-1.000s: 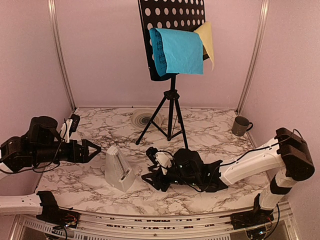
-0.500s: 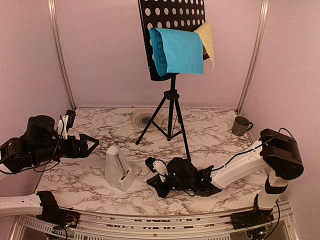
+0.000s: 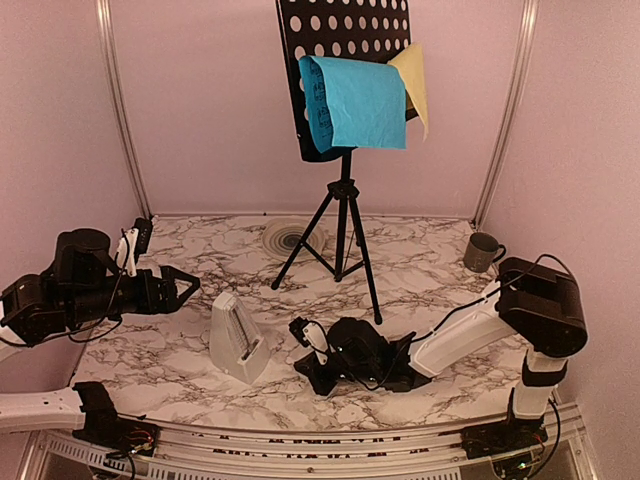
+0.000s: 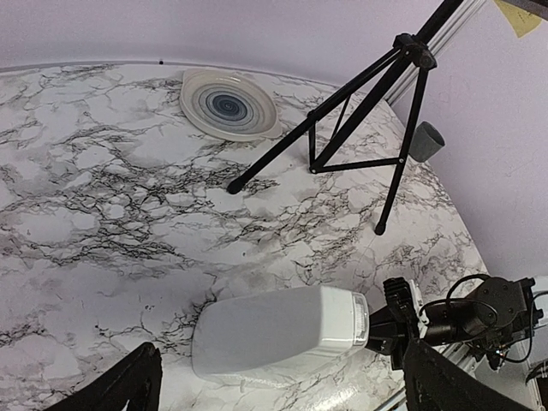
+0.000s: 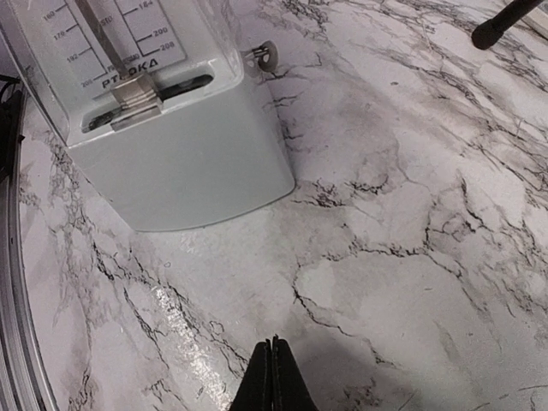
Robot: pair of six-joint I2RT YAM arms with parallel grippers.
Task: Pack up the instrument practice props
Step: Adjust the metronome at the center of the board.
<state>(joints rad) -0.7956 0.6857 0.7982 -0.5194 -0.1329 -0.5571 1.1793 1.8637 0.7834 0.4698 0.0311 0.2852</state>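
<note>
Grippers flank the metronome (image 3: 238, 340) near the table's front edge. The left gripper (image 3: 188, 292) hovers just left of it, jaws spread wide, not touching. The metronome looks light, stiff and smooth, likely slippery; its flat tapered sides low down seem the safest hold, away from the pendulum face. The right gripper (image 5: 272, 375), jaws pressed together and empty, lies just right of it, apart

metronome (image 3: 238, 340) near front, tripod legs (image 3: 341, 240) behind, gap between
</note>
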